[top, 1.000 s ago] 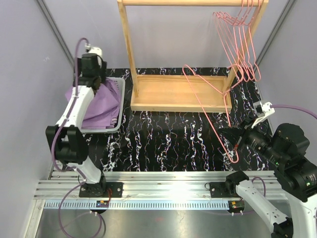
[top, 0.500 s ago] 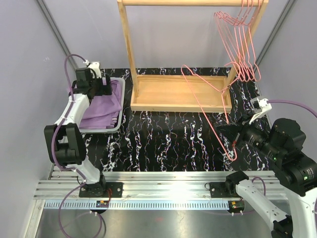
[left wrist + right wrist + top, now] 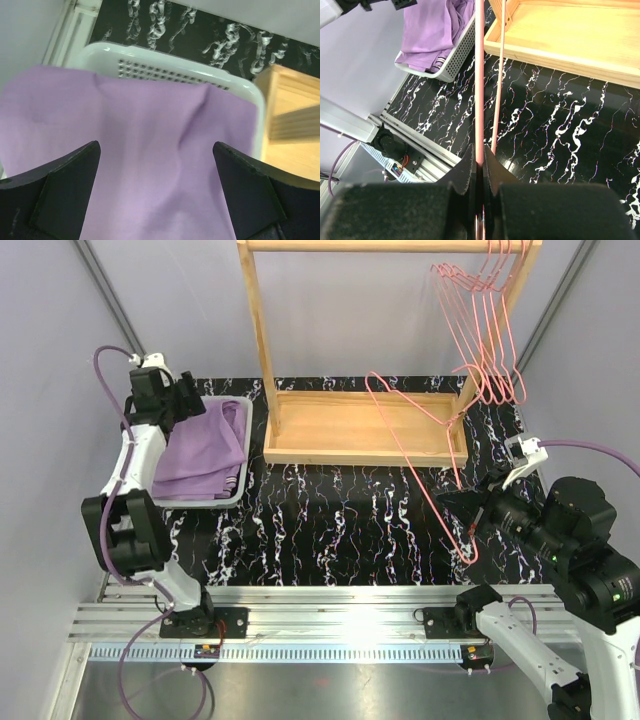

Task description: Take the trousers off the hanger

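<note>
From above, we find the lilac trousers (image 3: 200, 455) lying in the basket (image 3: 246, 445) just under the left gripper (image 3: 188, 400) — its wrist view shows jaws wide apart, so we'd lift straight clear, snagging no cloth — and the right wrist view shows the right gripper (image 3: 480, 167) clamped on the bare hanger (image 3: 479, 75).

Trousers (image 3: 200, 455) lie in the basket (image 3: 243, 480), left of the rack (image 3: 360, 430); hanger (image 3: 479, 75) at right.
</note>
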You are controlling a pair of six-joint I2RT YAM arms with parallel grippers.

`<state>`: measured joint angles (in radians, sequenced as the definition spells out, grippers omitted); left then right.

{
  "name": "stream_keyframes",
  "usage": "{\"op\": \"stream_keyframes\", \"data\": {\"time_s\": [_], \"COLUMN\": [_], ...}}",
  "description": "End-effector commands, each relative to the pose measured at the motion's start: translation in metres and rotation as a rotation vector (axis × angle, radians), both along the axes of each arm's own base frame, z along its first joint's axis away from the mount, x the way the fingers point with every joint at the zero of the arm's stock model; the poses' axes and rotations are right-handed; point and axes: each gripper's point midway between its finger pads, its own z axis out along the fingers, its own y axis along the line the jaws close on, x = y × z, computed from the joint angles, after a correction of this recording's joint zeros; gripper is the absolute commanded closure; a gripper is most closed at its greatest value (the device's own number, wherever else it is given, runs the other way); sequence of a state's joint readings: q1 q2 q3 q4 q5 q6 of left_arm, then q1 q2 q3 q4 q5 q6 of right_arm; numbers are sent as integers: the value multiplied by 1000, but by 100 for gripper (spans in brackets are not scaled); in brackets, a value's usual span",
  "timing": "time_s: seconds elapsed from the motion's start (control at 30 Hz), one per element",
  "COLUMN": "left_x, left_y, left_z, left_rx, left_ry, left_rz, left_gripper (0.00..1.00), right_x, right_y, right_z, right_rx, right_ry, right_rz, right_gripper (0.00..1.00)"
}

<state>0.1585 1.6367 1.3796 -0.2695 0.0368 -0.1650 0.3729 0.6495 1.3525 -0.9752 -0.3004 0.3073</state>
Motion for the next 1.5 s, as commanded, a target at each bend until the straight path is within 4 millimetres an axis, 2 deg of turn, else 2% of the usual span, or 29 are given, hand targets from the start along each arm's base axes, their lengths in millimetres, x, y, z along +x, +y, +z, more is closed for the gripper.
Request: {"op": "stream_keyframes", "data": {"time_s": [0.0,0.07,0.1,0.13,0.2,0.23,0.33,0.43,0.53,0.57,0.63,0.67,0.77,0.8,0.87,0.9,0.97,1.0,1.1,1.13,1.2,1.23,1.27,1.3,1.33,1.37,1.4,1.43,1.47], "left_x": [20,23,26,26,20,7,-2,-7,2,7,14,18,22,18,13,6,-4,-17,-41,-60,-83,-106,-117,-126,-152,-161,-174,-182,-202], "left_y": [-2,-7,-15,-17,-27,-33,-28,-24,-25,-26,-30,-31,-33,-33,-35,-37,-40,-43,-55,-61,-69,-78,-81,-85,-87,-87,-88,-86,-82], "left_z": [-37,-59,-92,-105,-144,-161,-183,-187,-164,-136,-103,-69,-12,20,56,78,106,131,155,175,189,196,198,182,199,195,194,180,188], "left_rx": [-99,-129,-167,-186,-167,-146,-108,-100,-111,-117,-130,-130,-131,-120,-121,-123,-147,-155,-200,-206,-211,-203,-190,-190,-169,-161,-153,-144,-111], "left_ry": [107,190,265,308,444,539,640,649,580,511,420,335,187,116,41,-4,-65,-119,-174,-226,-274,-317,-336,-310,-377,-381,-391,-373,-415], "left_rz": [30,17,-12,-21,-83,-100,-115,-109,-93,-84,-93,-90,-91,-86,-89,-84,-72,-75,-94,-112,-135,-160,-169,-173,-184,-185,-182,-175,-157], "left_gripper": [1,1,1,1,1,1,1,1,1,1,1,1,1,1,1,1,1,1,1,1,1,1,1,1,1,1,1,1,1], "right_x": [3,3,3,3,3,3,3,7,13,15,23,26,42,51,64,74,89,97,120,126,143,149,162,168,175,188,195,201,215], "right_y": [3,5,6,7,9,8,8,11,10,8,3,2,-2,-1,-9,-8,-16,-16,-22,-27,-27,-30,-27,-31,-32,-30,-36,-36,-34], "right_z": [10,10,11,11,11,11,8,2,-1,-1,1,7,15,13,22,20,30,29,43,55,58,71,69,82,86,83,95,98,92], "right_rx": [15,17,19,24,27,25,26,30,10,4,-14,-16,-53,-72,-104,-123,-151,-166,-190,-191,-210,-209,-223,-223,-231,-248,-256,-261,-283], "right_ry": [-39,-38,-39,-38,-37,-39,-36,-25,-20,-23,-33,-51,-72,-67,-97,-87,-120,-115,-152,-186,-186,-217,-206,-236,-246,-237,-262,-268,-248], "right_rz": [11,22,29,34,41,40,39,44,28,14,-23,-34,-70,-81,-136,-146,-207,-218,-292,-326,-358,-383,-392,-424,-440,-453,-489,-495,-501], "right_gripper": [100,100,100,100,100,100,100,100,100,100,100,100,100,100,100,100,100,100,100,100,100,100,100,100,100,100,100,100,100]}}
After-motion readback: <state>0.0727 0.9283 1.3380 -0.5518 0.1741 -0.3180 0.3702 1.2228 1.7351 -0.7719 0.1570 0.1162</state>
